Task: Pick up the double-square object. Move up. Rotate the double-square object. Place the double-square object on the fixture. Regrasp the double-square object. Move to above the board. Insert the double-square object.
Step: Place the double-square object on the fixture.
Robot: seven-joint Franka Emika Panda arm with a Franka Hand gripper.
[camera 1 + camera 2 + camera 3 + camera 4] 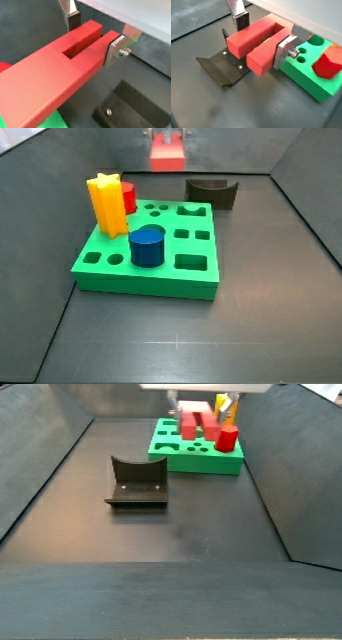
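Overhead, the gripper [259,36] is clamped on the double-square object [254,44], fingers [118,48] at its slotted end. Its long axis lies roughly level, above the board's edge and beside the fixture.

No readable text, label, brand, number or sign anywhere — none on gripper [256,34], none on double-square object [258,44] held between its fingers, none on board [308,75] or fixture [223,70] below it.
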